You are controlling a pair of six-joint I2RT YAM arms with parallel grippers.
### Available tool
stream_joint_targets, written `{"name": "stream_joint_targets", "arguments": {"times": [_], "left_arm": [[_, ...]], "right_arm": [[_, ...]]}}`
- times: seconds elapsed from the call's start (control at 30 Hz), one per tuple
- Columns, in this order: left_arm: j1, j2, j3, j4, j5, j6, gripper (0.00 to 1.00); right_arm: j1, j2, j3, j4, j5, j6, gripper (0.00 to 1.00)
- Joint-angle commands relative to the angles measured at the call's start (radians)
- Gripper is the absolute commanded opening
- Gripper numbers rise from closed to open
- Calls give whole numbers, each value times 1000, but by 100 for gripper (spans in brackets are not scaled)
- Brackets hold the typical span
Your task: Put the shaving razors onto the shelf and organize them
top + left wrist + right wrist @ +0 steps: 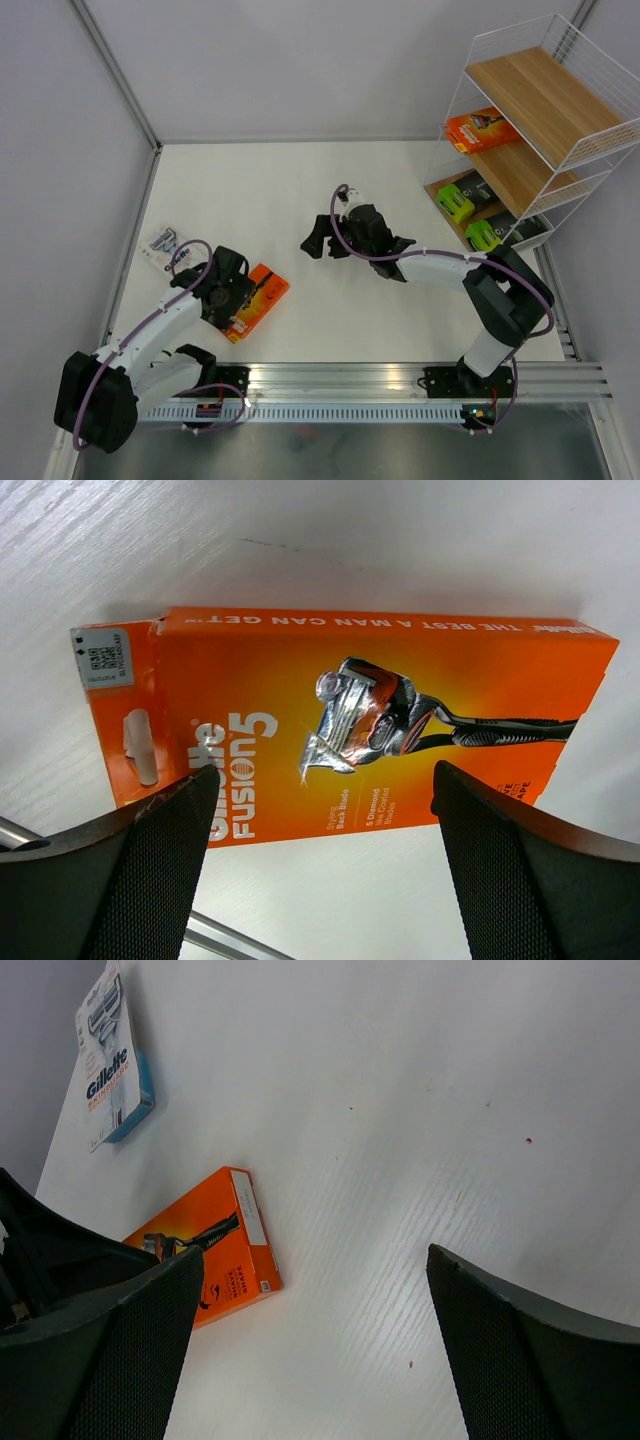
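Observation:
One orange razor pack (262,298) lies flat on the white table, and my left gripper (236,296) hovers open just over its near-left edge. In the left wrist view the pack (350,710) fills the middle, beyond my open gripper (320,870), which holds nothing. The white-and-blue Gillette pack (165,248) lies at the far left. My right gripper (318,240) is open and empty above the table's middle; its wrist view (315,1350) shows the orange pack (215,1245) and the Gillette pack (112,1060). The shelf (560,150) holds an orange pack (480,128) and two black-and-lime packs (458,203) (485,235).
The shelf stands at the back right corner against the grey walls. A metal rail (400,385) carrying both arm bases runs along the near edge. The left wall (90,200) is close behind the Gillette pack.

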Motion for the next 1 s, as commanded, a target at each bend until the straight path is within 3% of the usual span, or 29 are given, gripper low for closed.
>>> {"name": "stream_joint_targets", "arguments": {"times": [0.0,0.4,0.63,0.97], "left_arm": [[3,66,1,48,-25,80,92],[3,423,130,226,66,477,86],[-8,517,165,300,146,531,81],[-181,777,378,441,276,621,76]], "right_arm": [[-14,-82,-34,-5,41,-16,98],[-42,-168,-45,-108,179,-52,98],[-97,-277,-55,-234,274,-4,98],[-145,-508,-89,-358,463,-32,98]]}}
